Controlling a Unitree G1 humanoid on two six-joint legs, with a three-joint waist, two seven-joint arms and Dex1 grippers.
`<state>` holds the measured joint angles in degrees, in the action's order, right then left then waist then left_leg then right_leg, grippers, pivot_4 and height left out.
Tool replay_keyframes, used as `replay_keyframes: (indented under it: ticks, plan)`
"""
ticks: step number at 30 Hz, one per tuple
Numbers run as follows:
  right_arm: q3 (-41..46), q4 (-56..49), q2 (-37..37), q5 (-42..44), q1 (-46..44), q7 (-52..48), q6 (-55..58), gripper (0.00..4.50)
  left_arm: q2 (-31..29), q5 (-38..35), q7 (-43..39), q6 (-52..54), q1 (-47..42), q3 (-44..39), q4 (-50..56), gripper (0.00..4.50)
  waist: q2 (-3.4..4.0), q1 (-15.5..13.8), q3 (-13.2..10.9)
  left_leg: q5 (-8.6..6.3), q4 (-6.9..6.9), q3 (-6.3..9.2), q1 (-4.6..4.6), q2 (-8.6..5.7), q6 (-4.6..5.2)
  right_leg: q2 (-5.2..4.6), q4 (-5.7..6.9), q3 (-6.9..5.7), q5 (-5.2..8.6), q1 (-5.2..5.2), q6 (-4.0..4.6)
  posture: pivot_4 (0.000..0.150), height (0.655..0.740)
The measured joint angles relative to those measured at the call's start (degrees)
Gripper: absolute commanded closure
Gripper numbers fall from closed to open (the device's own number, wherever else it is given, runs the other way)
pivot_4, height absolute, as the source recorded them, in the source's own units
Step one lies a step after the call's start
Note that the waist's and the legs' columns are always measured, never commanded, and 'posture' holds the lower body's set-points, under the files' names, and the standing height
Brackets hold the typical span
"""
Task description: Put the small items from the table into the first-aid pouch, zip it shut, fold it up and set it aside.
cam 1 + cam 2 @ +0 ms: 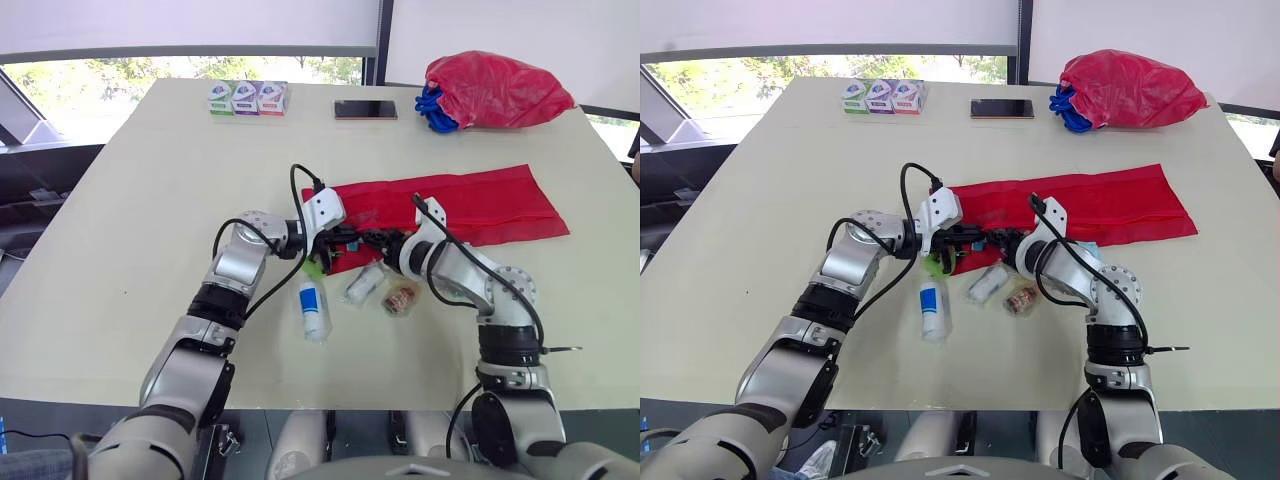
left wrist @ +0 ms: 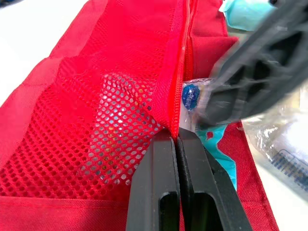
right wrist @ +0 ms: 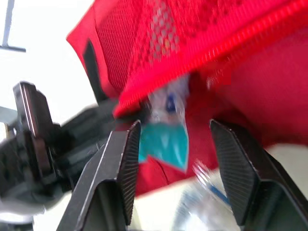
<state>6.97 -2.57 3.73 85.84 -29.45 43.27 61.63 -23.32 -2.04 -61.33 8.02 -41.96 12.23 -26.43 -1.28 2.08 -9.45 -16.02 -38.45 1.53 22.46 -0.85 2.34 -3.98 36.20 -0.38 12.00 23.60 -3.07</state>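
Now at the pouch: the red pouch (image 1: 470, 205) lay unfolded flat on the worktop (image 1: 150, 180), its mesh pocket gaping.
Handling: thin cloth and mesh looked light and limp, apt to bunch or slide; the firmer zip edge seemed the surest hold.
Left arm: the left hand (image 2: 177, 137), fingers pressed together, pinched that zip edge, elbow bent inward.
Right arm: the right hand (image 3: 175, 123) was spread at the pocket mouth, a teal packet (image 3: 163, 142) just beyond.
Waiting: bottle (image 1: 313, 308), bandage roll (image 1: 364, 285) and small packet (image 1: 401, 298) lay beside the pouch.
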Motion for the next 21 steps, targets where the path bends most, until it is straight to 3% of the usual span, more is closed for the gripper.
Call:
replay_keyframes:
  ticks: [5, 9, 11, 21]
  plan:
    - [-0.9, -2.6, 7.1, 0.9, 0.1, -5.3, 3.9, 2.06, 0.0, -0.5, -1.2, -1.2, -1.0, -0.5, -2.4, 4.50, 0.00, 0.0, 0.0, 0.00, 0.01, 0.00, 0.00, 0.01, 0.00, 0.01, 0.00, 0.00, 0.00, 0.00, 0.00, 0.150, 0.7400]
    - [-3.6, -5.4, 12.4, -2.7, 0.1, -12.8, 5.9, 3.35, 0.0, -1.4, -2.2, -1.4, -1.5, -0.6, -4.0, 4.50, 0.00, 0.0, 0.0, 0.00, 0.00, -0.01, 0.02, 0.01, 0.00, 0.01, -0.01, 0.00, 0.00, 0.00, 0.00, 0.150, 0.7400]
    - [-5.4, -7.6, 15.0, -6.0, -0.1, -17.9, 6.5, 4.39, 0.0, -1.7, -2.7, -1.9, -1.9, -0.7, -5.1, 4.50, -0.02, 0.0, 0.0, 0.00, 0.00, 0.00, 0.02, 0.01, 0.01, 0.01, -0.04, -0.01, 0.00, 0.00, 0.00, 0.150, 0.7400]
    - [-9.5, -6.6, 10.8, -17.9, -1.7, -27.2, 5.5, 4.46, 0.3, -1.7, -4.0, -5.6, -2.9, -0.8, -9.0, 4.50, -0.03, -0.1, 0.0, 0.00, 0.00, 0.00, 0.02, 0.01, 0.01, 0.00, -0.03, -0.01, 0.00, 0.00, -0.01, 0.150, 0.7400]
